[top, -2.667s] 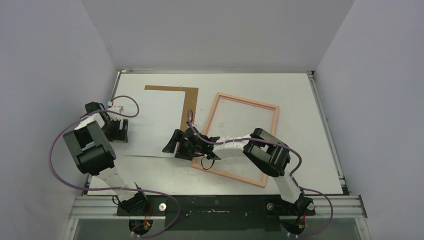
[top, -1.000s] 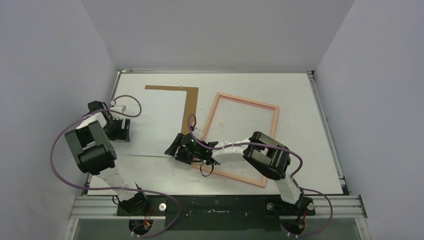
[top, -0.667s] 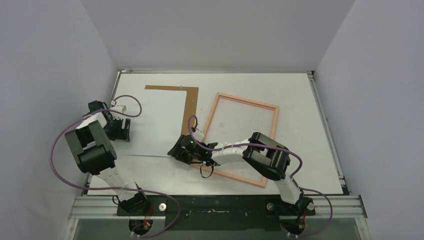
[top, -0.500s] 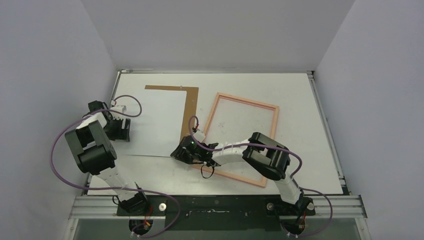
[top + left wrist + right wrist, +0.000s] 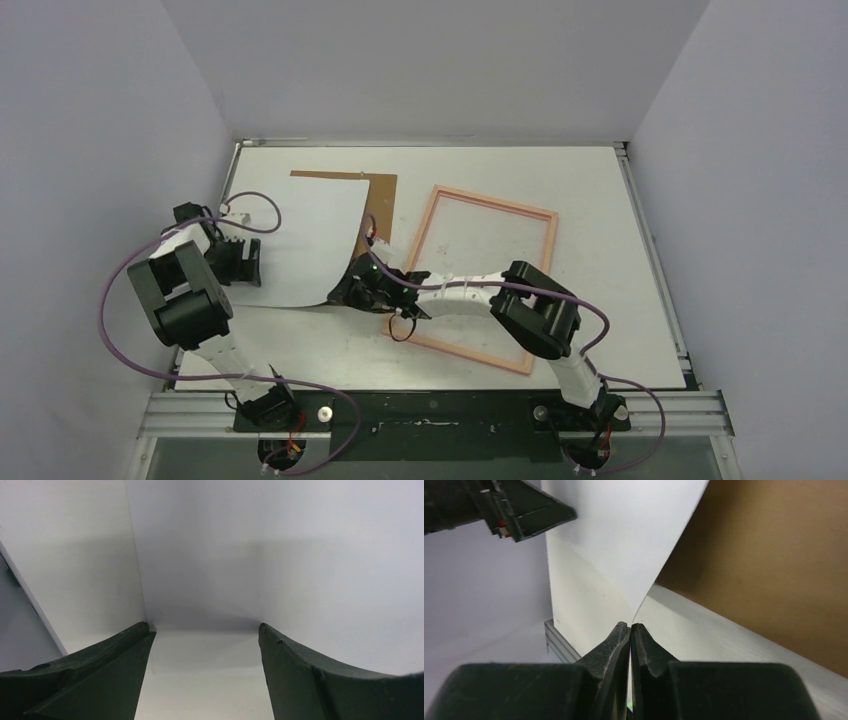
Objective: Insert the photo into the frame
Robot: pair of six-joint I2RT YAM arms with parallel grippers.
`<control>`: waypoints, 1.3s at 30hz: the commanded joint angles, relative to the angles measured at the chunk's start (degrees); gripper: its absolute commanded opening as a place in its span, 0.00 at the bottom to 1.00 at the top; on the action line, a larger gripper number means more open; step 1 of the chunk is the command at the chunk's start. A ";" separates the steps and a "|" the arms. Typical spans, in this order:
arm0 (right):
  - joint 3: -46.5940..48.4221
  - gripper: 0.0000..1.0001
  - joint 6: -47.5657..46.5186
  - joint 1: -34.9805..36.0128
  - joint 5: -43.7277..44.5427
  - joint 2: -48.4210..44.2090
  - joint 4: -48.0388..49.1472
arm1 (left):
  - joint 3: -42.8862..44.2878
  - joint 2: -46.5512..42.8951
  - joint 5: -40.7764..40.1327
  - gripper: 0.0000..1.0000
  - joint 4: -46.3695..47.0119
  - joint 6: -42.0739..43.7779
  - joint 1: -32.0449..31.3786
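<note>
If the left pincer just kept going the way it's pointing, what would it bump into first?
Probably the photo, white side up. The open left pincer points across the photo's left edge, with nothing in between. Whether it touches the photo yet is unclear.

Soft even light, no glare; right tool [image 5: 630,626] blurred up close, photo [image 5: 624,540] faintly shaded.
</note>
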 commanded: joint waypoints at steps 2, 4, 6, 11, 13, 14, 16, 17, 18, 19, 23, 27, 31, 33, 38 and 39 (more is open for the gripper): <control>12.97 0.05 -12.77 0.06 -4.12 0.42 -10.36 | 5.50 -1.10 6.28 0.80 -9.17 -2.55 2.61; 16.87 0.05 -16.82 0.11 -5.13 0.48 -15.08 | 7.49 -2.02 8.35 0.83 -11.43 -3.69 3.25; 20.34 0.05 -21.09 -0.13 -6.02 0.48 -19.82 | 9.42 -3.00 9.62 0.86 -13.11 -5.32 3.80; 23.28 0.05 -26.71 -1.27 -6.81 -2.05 -28.34 | 12.86 -5.57 11.79 0.91 -14.71 -10.15 5.25; 23.13 0.05 -28.53 -2.49 -7.59 -3.74 -31.61 | 13.61 -6.40 12.55 0.92 -14.57 -12.46 5.87; 22.78 0.05 -29.61 -3.13 -7.65 -4.82 -33.41 | 13.91 -6.83 12.38 0.92 -14.34 -13.56 6.11; 20.76 0.05 -31.36 -4.17 -6.95 -7.81 -36.53 | 13.76 -7.88 12.36 0.91 -13.35 -15.54 6.53; 19.10 0.05 -31.95 -4.77 -6.33 -9.79 -37.33 | 13.21 -8.59 12.21 0.92 -12.44 -16.22 6.67; 16.85 0.05 -32.19 -5.38 -5.87 -12.18 -37.55 | 12.64 -9.23 12.24 0.92 -11.42 -16.50 6.72; 14.43 0.05 -32.16 -6.34 -5.70 -14.66 -37.37 | 12.08 -9.57 12.45 0.92 -10.83 -16.66 6.74; 7.71 0.05 -32.13 -9.58 -6.30 -22.09 -37.50 | 11.11 -9.79 13.38 0.91 -10.33 -17.27 6.75; 5.27 0.05 -32.77 -10.38 -4.46 -26.85 -40.85 | 10.31 -10.04 13.28 0.90 -9.72 -17.15 6.67; -0.22 0.05 -30.09 -11.58 -2.81 -33.30 -41.53 | 9.43 -10.91 12.97 0.90 -9.03 -16.63 6.49; -4.43 0.05 -27.66 -12.52 -1.56 -36.93 -41.16 | 8.85 -11.40 12.80 0.90 -8.81 -16.32 6.10; -11.70 0.05 -22.02 -13.16 4.59 -46.36 -42.15 | 7.71 -11.92 12.14 0.90 -8.46 -16.06 4.81; -13.06 0.05 -20.64 -13.16 5.82 -48.34 -42.61 | 7.66 -12.00 12.03 0.90 -8.52 -15.97 4.45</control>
